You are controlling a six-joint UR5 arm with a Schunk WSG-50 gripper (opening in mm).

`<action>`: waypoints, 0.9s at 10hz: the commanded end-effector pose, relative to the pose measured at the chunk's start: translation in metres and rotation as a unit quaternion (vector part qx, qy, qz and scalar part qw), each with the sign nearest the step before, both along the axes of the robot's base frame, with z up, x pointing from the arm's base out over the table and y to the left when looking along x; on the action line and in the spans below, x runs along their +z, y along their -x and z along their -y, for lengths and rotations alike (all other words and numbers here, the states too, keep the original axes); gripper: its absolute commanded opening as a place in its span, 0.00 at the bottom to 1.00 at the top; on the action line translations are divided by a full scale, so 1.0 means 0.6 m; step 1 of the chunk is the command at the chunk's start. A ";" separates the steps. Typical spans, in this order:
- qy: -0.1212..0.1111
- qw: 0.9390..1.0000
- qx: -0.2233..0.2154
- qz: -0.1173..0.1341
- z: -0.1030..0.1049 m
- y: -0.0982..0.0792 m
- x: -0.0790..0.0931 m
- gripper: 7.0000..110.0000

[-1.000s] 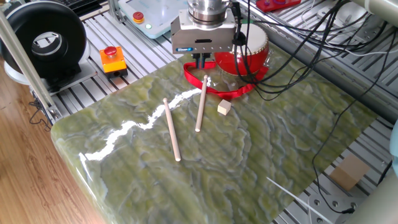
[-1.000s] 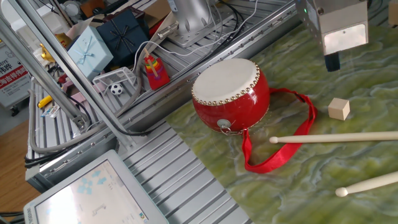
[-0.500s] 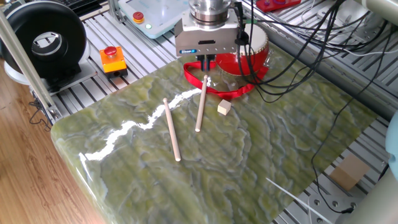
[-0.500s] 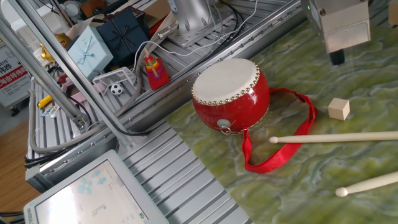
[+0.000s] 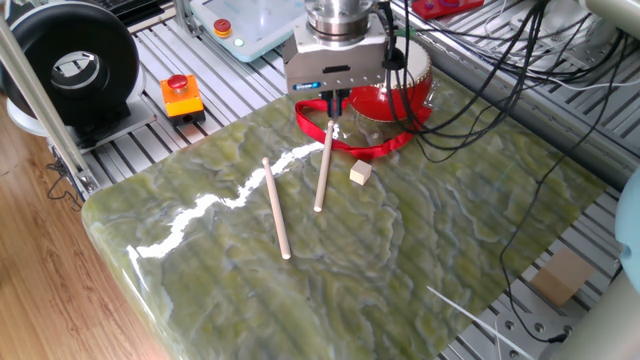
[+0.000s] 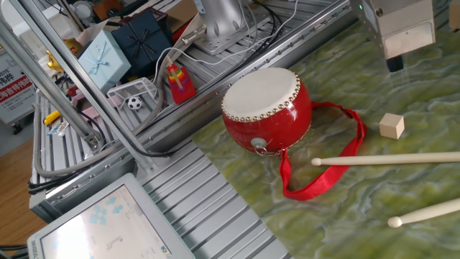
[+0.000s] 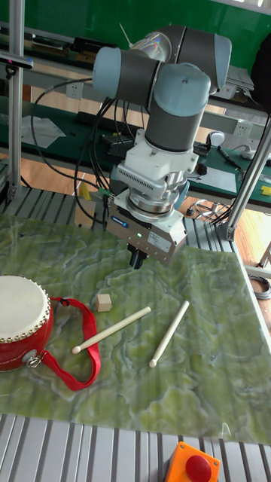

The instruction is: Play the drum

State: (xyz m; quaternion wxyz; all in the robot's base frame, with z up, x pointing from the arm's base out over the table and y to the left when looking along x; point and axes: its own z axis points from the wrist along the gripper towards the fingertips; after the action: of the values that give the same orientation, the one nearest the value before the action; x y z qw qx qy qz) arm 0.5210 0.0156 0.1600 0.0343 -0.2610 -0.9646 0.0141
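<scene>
From one fixed view, the gripper [image 5: 334, 103], high above the table, appears just beyond the far tip of the nearer drumstick [image 5: 322, 168], which runs lengthwise away from the drum [image 5: 403, 82] toward the table's front. The drum sits just behind the gripper, its ribbon [image 5: 352, 143] trailing out beneath. The jaws look close together and empty.

From the other fixed view, the drum [image 6: 267, 108] shows a glossy red barrel, a cream skin ringed with brass studs and a limp red ribbon [image 6: 325, 165]. A small wooden cube [image 6: 391, 126] lies beyond the ribbon. Two pale, smooth, round sticks lie past it; the first stick [image 6: 388, 159] touches the ribbon's edge.

In the tall fixed view, the gripper [image 7: 137, 260] hovers above the green marbled table [image 7: 203, 376], on the far side of the cube [image 7: 103, 302] from the drum [image 7: 24, 321]. The fingertips seem nearly closed.
</scene>
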 end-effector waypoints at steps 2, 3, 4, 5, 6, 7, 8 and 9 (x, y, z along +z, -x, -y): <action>0.005 0.996 0.064 0.064 0.006 -0.054 0.002 0.00; 0.006 0.995 0.066 0.075 0.006 -0.063 0.002 0.00; -0.001 0.995 0.064 0.077 0.000 -0.065 0.002 0.00; -0.010 0.995 0.058 0.080 -0.008 -0.067 0.003 0.00; -0.010 0.995 0.055 0.080 -0.008 -0.067 0.003 0.00; -0.009 0.994 0.058 0.094 -0.008 -0.079 0.004 0.00; -0.015 0.992 0.067 0.111 -0.014 -0.092 0.006 0.00; -0.022 0.991 0.071 0.114 -0.020 -0.094 0.006 0.00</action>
State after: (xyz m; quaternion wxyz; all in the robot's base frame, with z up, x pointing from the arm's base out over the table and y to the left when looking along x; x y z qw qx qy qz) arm 0.5670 0.0198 0.1608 -0.0531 -0.1990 -0.9785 -0.0140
